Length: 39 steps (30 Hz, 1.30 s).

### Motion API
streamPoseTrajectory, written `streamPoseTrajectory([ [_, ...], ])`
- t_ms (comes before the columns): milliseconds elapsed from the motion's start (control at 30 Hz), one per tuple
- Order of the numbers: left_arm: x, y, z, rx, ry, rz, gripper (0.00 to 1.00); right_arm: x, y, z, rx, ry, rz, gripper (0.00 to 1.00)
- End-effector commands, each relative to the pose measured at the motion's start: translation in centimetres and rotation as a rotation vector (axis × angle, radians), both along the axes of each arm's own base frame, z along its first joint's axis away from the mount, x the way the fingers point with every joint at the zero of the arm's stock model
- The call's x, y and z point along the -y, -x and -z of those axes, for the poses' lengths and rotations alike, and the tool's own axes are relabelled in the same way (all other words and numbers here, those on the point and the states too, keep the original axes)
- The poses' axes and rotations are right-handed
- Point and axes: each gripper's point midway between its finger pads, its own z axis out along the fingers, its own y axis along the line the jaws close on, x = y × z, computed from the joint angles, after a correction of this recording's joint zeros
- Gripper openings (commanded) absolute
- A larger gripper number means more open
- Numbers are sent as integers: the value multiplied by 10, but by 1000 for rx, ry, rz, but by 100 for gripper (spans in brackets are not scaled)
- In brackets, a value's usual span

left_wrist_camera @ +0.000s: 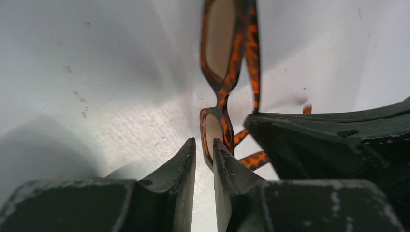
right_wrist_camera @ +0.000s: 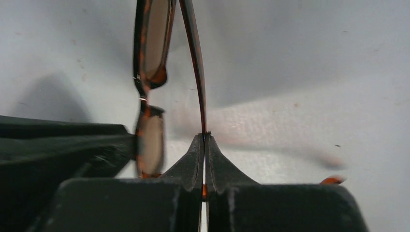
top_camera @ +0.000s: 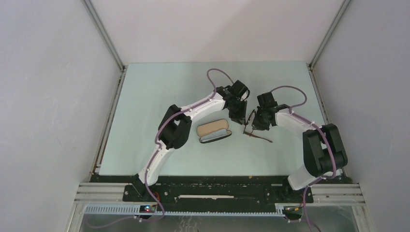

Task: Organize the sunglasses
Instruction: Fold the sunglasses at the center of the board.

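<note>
Scuffed black plastic fingers of the right gripper fill the near view, pinched tight on one thin temple arm of the glossy, mottled-brown sunglasses with dark rectangular lenses. The frame is turned on edge, just right of centre on the matte pale table. Left gripper, wedge-tipped and chipped, shows a narrow slit between its tips with the frame's corner inside; contact, I cannot tell. Oblong black case, tan-lined, lies open just left.

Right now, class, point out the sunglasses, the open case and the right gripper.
sunglasses (left_wrist_camera: 223, 93): left wrist view, frame bridge.
case (top_camera: 212, 128): top external view, tan lining.
right gripper (right_wrist_camera: 204, 140): right wrist view, between its fingertips.
</note>
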Motion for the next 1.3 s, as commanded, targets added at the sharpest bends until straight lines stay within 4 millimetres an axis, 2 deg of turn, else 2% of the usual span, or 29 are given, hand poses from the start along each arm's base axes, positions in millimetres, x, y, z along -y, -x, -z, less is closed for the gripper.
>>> streamPoseTrajectory([
  [0, 10, 12, -1, -35, 49, 21, 24, -29, -23, -18, 52, -111, 21, 0],
  [200, 9, 16, 1, -31, 33, 22, 24, -43, -26, -15, 37, -130, 15, 0],
  [367, 1, 15, 0, -3, 7, 9, 24, -37, -23, -23, 55, -94, -1, 24],
  [533, 1, 17, -5, -4, 26, 21, 24, -21, -19, -48, 122, -21, 0, 43],
  [633, 0, 15, -8, 7, 26, 16, 24, -10, -15, -62, 150, 7, 13, 49],
  [733, -1, 13, -12, 19, 27, 9, 24, 6, -7, -70, 152, 25, 50, 51],
  [833, -6, 5, -16, 43, 19, -12, 25, 23, 11, -69, 149, 0, 147, 51],
  [1033, -18, -29, -20, 93, 13, -94, 28, 36, 56, -49, 94, -132, 442, 51],
  [1133, -18, -45, -19, 115, -9, -116, 28, 37, 59, -44, 98, -186, 541, 54],
  [1267, -16, -53, -6, 103, -29, -120, 28, 37, 47, -45, 123, -215, 579, 56],
])
